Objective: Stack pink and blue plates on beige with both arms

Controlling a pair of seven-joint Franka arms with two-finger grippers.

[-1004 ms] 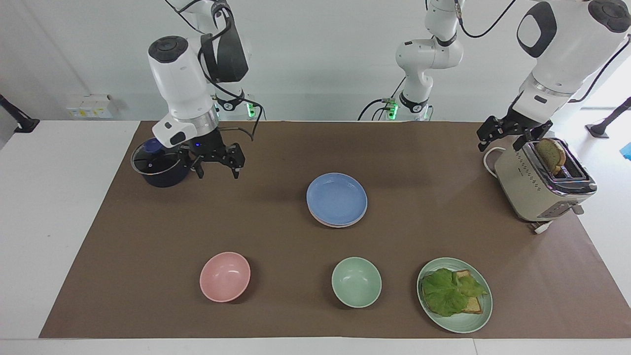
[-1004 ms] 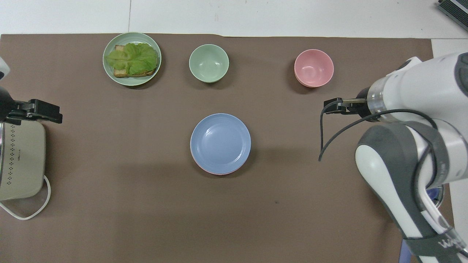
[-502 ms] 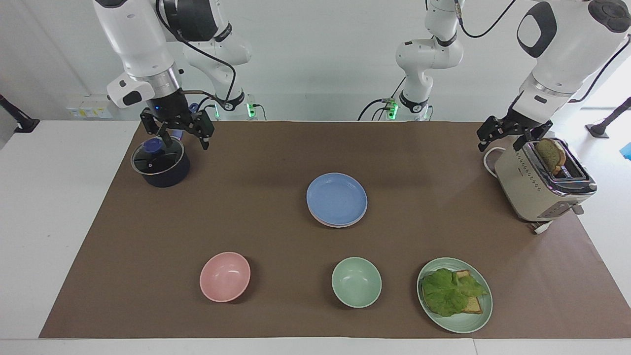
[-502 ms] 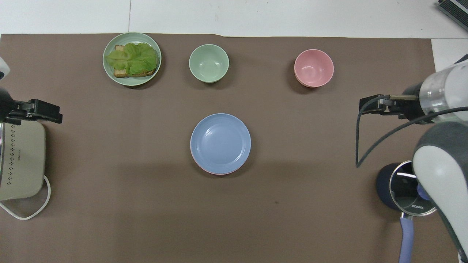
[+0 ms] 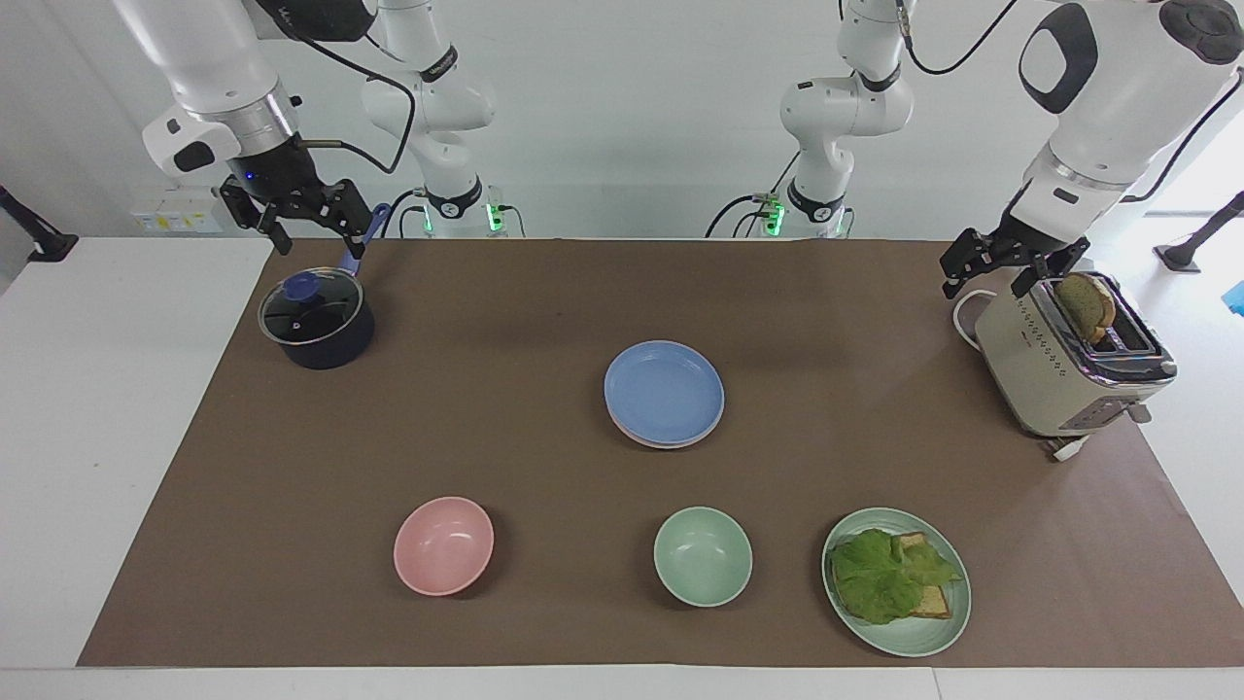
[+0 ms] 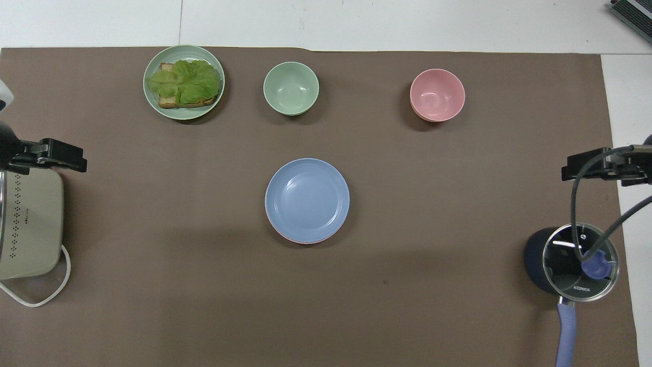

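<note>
**Inspector:** State the step in hand.

**Operator:** By my reading the stacking is done. The blue plate (image 5: 664, 391) sits on top of the pile at mid-table, with the rim of the pink plate (image 5: 641, 440) showing beneath its edge. I cannot confirm the beige plate; it is hidden if it lies underneath.

**Inspector:** And your tools?

**Operator:** My right gripper (image 5: 299, 216) hangs in the air above the lidded pot (image 5: 316, 321), at the right arm's end of the table, fingers apart, holding nothing. My left gripper (image 5: 1001, 261) hovers beside the toaster (image 5: 1069, 365), at the left arm's end, fingers likewise apart and empty. Both are well apart from the stack, which lies between them.

**Inspector:** The next move?

**Operator:** I judge none on the plates; the arms need only park clear. Should the pile need checking, either gripper would have to travel in toward the centre.
</note>
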